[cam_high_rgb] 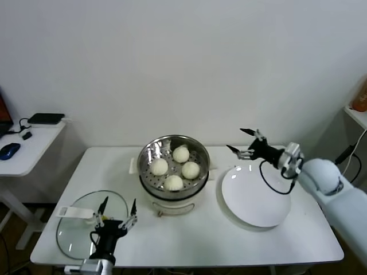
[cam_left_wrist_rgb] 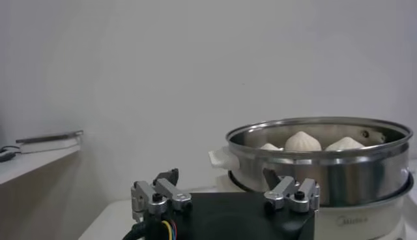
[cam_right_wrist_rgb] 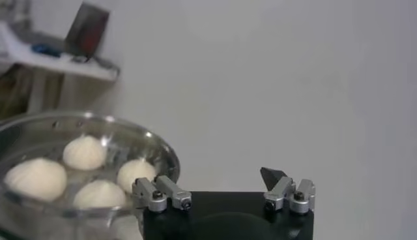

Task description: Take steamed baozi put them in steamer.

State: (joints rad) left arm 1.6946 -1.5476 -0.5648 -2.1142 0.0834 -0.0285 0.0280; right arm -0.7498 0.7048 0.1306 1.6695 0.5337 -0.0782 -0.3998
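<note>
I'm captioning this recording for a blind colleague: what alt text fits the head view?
Four off-white steamed buns sit in a shiny steel steamer basket on a white table. The right gripper hovers open above the far edge of an empty white plate; the left gripper waits open beside a round glass lid.

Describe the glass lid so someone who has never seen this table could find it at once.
Start at the steamer in the middle of the white table. The glass lid lies flat at the table's front corner on the robot's left, beside the left gripper. Unlike the opaque white plate, it is see-through.
</note>
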